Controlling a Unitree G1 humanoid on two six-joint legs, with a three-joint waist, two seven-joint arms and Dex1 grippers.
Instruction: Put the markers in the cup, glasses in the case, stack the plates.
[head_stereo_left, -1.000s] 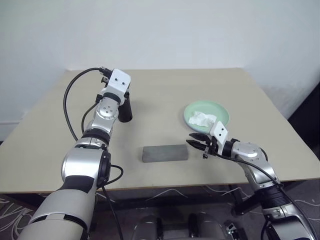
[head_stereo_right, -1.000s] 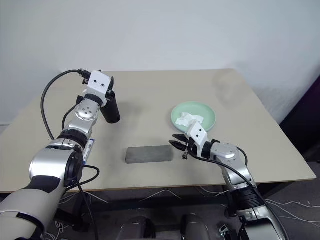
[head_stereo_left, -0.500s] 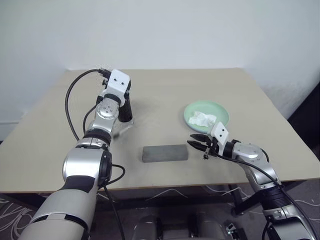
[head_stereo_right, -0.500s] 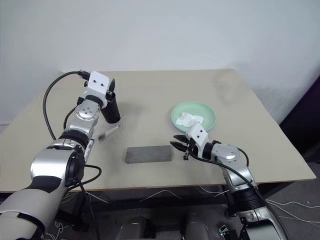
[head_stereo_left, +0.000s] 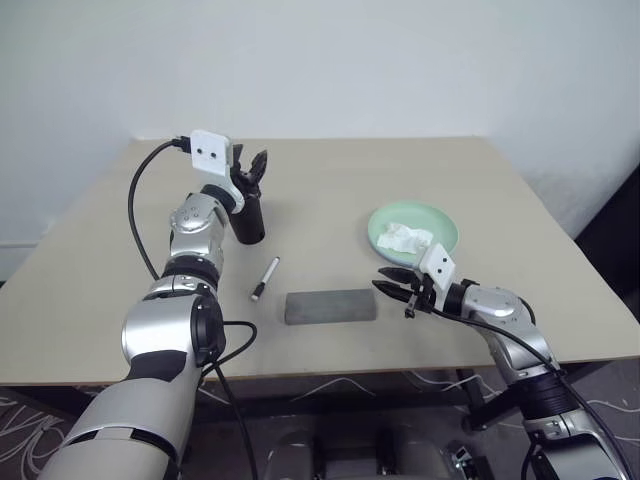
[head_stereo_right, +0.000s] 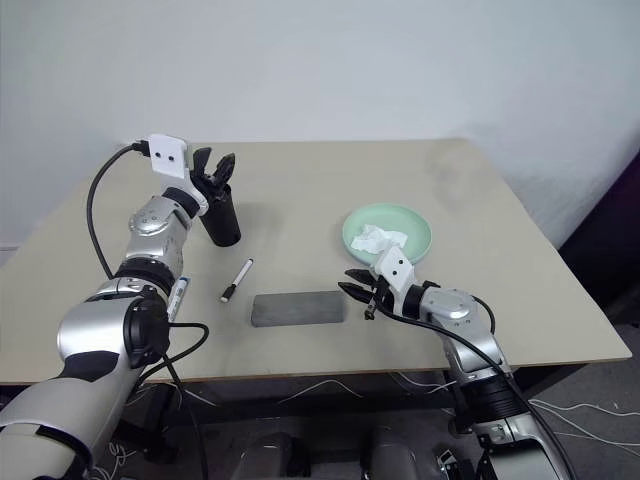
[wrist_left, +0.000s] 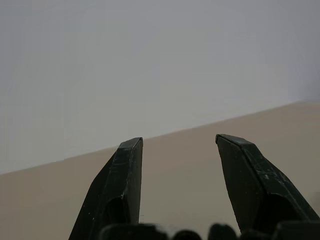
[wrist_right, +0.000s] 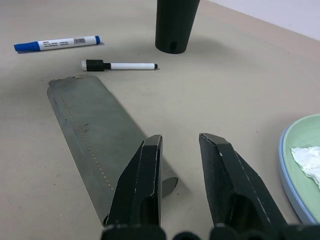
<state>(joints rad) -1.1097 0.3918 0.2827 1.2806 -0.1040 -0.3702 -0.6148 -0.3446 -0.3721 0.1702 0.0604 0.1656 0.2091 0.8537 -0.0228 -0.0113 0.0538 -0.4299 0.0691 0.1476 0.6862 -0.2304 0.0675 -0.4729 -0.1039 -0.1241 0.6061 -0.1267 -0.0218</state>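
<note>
Left eye view: the left pincer (head_stereo_left: 252, 166) hangs just above the rim of the tall tapered black plastic cup (head_stereo_left: 250, 220), which stands upright toward the far left of the beige bench (head_stereo_left: 330, 180); its two black fingers are spread apart with nothing between them. The short white marker with a black cap (head_stereo_left: 264, 278) lies on the bench between the cup and the flat grey rectangular case (head_stereo_left: 330, 306). The long white marker with blue ends (wrist_right: 56, 43) lies beside it. The right pincer (head_stereo_left: 391, 283) hovers by the case's right end, fingers a little apart and empty. The mint green plate (head_stereo_left: 438, 222) sits on the light blue plate (wrist_right: 289, 176), a crumpled white tissue (head_stereo_left: 405, 237) on top.
</note>
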